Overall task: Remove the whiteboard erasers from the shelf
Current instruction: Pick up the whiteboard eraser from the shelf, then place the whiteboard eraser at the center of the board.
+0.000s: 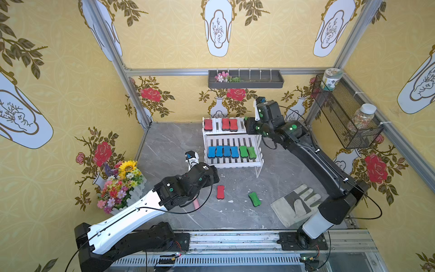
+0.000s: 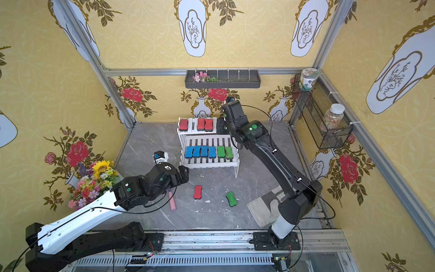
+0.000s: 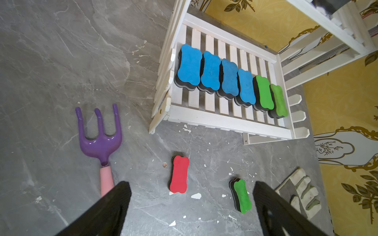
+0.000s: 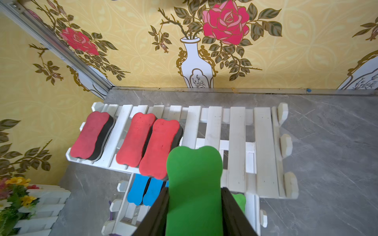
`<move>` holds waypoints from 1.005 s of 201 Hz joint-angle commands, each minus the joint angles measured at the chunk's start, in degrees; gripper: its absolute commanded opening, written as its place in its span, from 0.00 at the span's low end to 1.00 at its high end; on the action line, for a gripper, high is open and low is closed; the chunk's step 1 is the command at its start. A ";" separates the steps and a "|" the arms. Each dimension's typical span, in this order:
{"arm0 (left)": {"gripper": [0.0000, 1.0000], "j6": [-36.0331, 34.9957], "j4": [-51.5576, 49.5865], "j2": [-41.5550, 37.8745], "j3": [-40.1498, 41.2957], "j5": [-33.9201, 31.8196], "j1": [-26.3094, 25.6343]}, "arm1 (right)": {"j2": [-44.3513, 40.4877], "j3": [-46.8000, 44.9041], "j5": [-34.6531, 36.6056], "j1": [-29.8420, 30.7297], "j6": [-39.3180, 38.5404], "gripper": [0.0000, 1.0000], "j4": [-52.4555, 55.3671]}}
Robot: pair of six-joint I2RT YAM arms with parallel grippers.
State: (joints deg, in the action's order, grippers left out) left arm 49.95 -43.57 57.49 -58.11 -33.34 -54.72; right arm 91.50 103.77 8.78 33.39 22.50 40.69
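The white two-tier shelf [image 1: 235,164] [image 4: 261,153] stands at the back middle. Three red whiteboard erasers [image 1: 225,124] [image 4: 135,141] lie on its upper tier. Several blue ones [image 1: 223,151] [image 3: 210,71] and two green ones [image 1: 247,152] lie on the lower tier. My right gripper [image 4: 195,191] [image 1: 247,123] hangs over the upper tier's right part, shut on a green eraser [image 4: 194,173]. On the floor in front lie a red eraser [image 1: 220,191] [image 3: 179,174] and a green one [image 1: 254,199] [image 3: 241,196]. My left gripper [image 3: 192,185] [image 1: 213,176] is open above the floor, holding nothing.
A purple garden fork [image 3: 100,134] with a pink handle lies under my left arm. A work glove [image 1: 296,205] lies at the front right, a flower bouquet [image 1: 120,183] at the left wall. A dark wall tray [image 1: 246,79] and a mesh basket [image 1: 346,117] hang above.
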 commanded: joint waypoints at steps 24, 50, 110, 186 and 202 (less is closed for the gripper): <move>1.00 0.06 -0.51 -0.37 0.47 -0.61 0.23 | -8.39 -9.60 -2.28 1.26 3.10 0.41 -4.65; 1.00 0.30 -0.37 -0.37 0.83 -0.19 0.41 | -13.17 -15.07 -2.67 2.32 4.54 0.41 -5.00; 1.00 0.67 0.05 -0.96 2.27 -0.06 0.49 | -22.42 -27.67 -1.75 7.21 6.56 0.41 -5.91; 1.00 1.86 0.68 -1.69 4.82 0.54 0.68 | -32.38 -45.22 -1.75 13.87 10.00 0.41 -9.55; 1.00 2.03 1.02 -1.60 5.26 0.73 0.72 | -32.83 -49.15 -1.63 16.25 11.41 0.41 -11.34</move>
State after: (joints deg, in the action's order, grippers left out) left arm 51.48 -43.44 55.86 -53.54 -33.19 -54.11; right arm 59.33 58.63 6.44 47.18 31.51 33.85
